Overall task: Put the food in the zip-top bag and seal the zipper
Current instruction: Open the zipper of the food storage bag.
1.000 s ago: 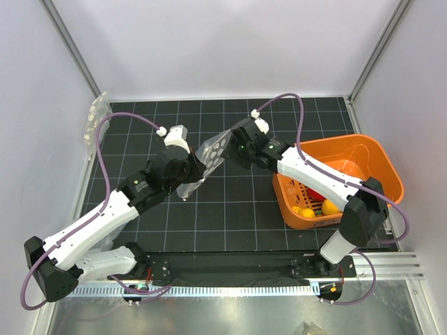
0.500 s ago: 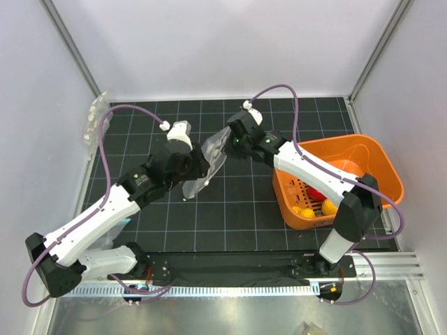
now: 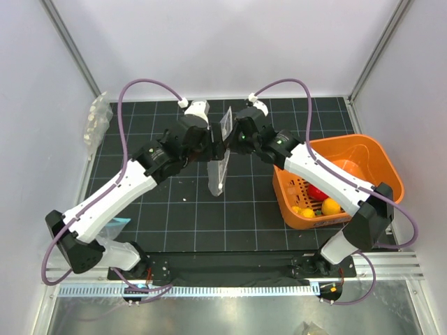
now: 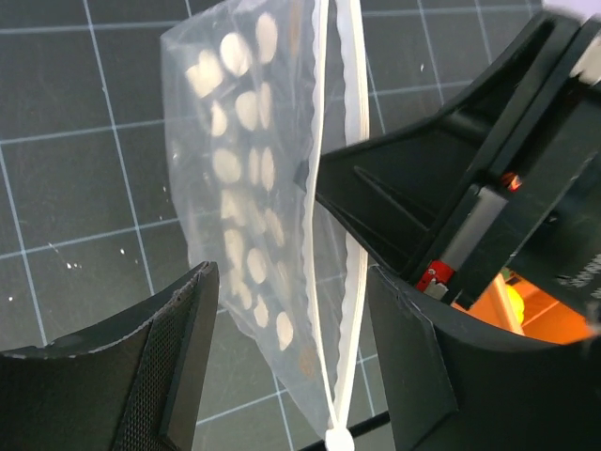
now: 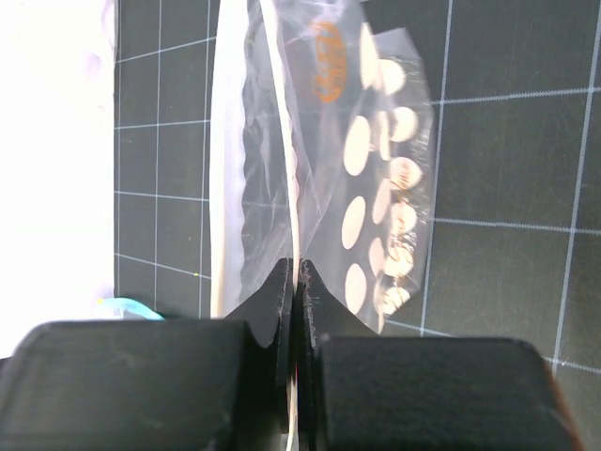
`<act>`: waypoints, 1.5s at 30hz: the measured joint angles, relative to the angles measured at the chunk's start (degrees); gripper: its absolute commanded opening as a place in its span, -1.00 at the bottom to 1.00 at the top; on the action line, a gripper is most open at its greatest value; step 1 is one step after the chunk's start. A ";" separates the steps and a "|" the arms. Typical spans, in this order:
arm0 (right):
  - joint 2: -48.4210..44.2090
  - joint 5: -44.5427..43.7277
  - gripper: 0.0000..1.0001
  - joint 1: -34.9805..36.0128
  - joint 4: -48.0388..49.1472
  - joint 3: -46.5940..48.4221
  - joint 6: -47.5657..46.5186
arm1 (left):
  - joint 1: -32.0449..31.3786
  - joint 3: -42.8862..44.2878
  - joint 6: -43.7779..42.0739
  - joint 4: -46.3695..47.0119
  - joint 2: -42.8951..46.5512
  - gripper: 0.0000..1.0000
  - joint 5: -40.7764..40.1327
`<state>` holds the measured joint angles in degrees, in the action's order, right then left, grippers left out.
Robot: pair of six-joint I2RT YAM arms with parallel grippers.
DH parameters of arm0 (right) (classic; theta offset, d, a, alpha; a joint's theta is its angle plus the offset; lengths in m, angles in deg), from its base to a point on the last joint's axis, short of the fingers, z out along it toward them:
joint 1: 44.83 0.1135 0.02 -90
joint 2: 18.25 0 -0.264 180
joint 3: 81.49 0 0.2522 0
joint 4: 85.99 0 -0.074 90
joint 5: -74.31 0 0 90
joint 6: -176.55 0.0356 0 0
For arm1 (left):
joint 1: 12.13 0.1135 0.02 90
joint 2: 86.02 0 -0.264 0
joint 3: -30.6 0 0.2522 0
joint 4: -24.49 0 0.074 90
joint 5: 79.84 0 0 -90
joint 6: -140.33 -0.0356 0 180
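The zip-top bag (image 3: pixel 218 174), clear with white dots, hangs upright over the mat's middle. My right gripper (image 5: pixel 293 274) is shut on one lip of its zipper (image 5: pixel 282 141); in the top view this gripper (image 3: pixel 228 138) meets the bag's top from the right. The other lip (image 5: pixel 225 188) stands apart, so the mouth gapes. My left gripper (image 4: pixel 293 282) is open, its fingers (image 4: pixel 188 348) on either side of the bag (image 4: pixel 235 169) and zipper (image 4: pixel 355 141) without touching. The food lies in the orange basket (image 3: pixel 377 157): a red fruit (image 3: pixel 318 192) and yellow ones (image 3: pixel 330 206).
The basket sits at the right edge of the black grid mat (image 3: pixel 167 216). Bundles of clear plastic (image 3: pixel 96 120) lie against the left wall. A pale blue scrap (image 3: pixel 116 223) shows under the left arm. White walls close in three sides.
The left gripper let go of the bag and opened; the right gripper shut on its zipper lip. Both grippers moved toward the back, and the bag now hangs upright from the right one.
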<state>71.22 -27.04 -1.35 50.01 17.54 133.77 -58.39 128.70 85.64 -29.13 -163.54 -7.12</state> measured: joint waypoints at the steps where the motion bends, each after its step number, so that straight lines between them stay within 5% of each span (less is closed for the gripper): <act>1: 0.00 0.00 -0.98 0.00 0.22 0.00 -0.13 | 0.00 0.07 -0.02 -0.22 -0.37 0.36 0.37; 16: -2.29 0.68 -0.98 0.00 1.60 -2.91 -0.37 | 0.00 2.58 -2.34 -2.27 -7.19 0.16 -0.81; 19: -3.17 0.63 -0.98 -0.09 1.92 -3.72 -0.37 | 0.20 5.25 -2.73 -3.82 -10.95 -0.06 -2.40; 25: -4.02 0.66 -0.98 -0.11 1.97 -4.61 -0.20 | 0.31 10.16 -3.91 -6.40 -15.69 -0.95 -4.24; 32: -4.07 -2.71 -0.97 -0.24 -1.57 -4.81 1.53 | 0.31 18.80 -9.16 -13.22 -18.10 -0.99 -9.53; 41: -4.37 -4.07 -0.35 -1.64 -5.53 -7.41 3.08 | 0.31 19.85 -14.80 -17.79 -17.86 -1.00 -15.67; 45: -5.42 -4.02 0.15 -1.73 -6.86 -7.50 2.97 | 0.31 16.15 -14.78 -17.51 -17.42 -1.00 -15.43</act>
<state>65.80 -31.07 -3.07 43.15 10.05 136.74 -58.09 144.85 70.87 -46.64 -180.96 -22.55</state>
